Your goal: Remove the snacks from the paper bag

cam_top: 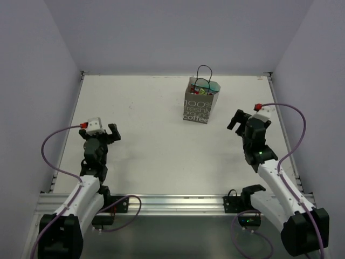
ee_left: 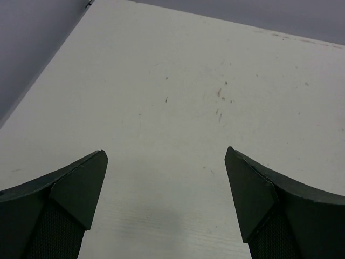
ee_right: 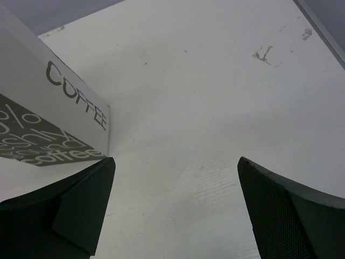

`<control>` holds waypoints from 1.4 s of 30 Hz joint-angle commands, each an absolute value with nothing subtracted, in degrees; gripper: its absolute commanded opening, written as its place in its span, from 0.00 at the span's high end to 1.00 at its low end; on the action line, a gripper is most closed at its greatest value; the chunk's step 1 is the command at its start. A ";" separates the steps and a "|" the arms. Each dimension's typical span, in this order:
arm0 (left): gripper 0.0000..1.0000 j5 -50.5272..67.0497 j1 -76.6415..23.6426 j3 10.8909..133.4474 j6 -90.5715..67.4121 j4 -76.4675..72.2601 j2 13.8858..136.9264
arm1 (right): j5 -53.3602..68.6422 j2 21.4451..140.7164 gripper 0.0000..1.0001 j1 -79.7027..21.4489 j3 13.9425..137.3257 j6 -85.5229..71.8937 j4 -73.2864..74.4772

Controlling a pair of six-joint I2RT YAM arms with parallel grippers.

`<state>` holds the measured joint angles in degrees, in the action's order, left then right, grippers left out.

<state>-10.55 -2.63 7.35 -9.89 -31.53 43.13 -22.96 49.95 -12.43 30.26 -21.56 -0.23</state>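
Grey-beige paper bag (cam_top: 200, 105) is spotted upright at one o'clock on the table (cam_top: 145, 156), colourful snacks (cam_top: 204, 86) shown inside only from overhead, its lettering caught by the right wrist, while left gripper (ee_left: 166, 162) and right gripper (ee_right: 177, 167) are held spread, empty.

Table (cam_top: 151, 135): matt white, faint grain, few scuffs tho. Paper bag (cam_top: 197, 110): matt grey paper, flat white print, white side with dark lettering. Snacks (cam_top: 202, 86) in top: foil-ish sheen, too small to tell more. Left end effector (ee_left: 166, 156), right end effector (ee_right: 175, 162): dull dark plastic, fine mesh texture inside. Rail (cam_top: 172, 204): brushed metal.
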 commanded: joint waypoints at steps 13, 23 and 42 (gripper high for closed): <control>0.00 -25.66 -2.29 45.78 -43.05 13.16 62.23 | -13.54 54.48 0.01 -14.94 60.28 -20.47 20.21; 0.00 -9.60 0.00 54.67 -49.65 24.53 62.13 | 6.66 66.77 0.01 -13.45 78.01 -26.88 21.01; 0.00 3.69 0.00 59.59 -51.78 29.09 65.39 | 6.68 95.98 0.01 -11.78 112.06 -22.50 46.85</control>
<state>1.32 -0.38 57.08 -52.71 28.86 66.76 3.16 96.16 -12.14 111.13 -24.29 43.40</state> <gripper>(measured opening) 0.997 0.987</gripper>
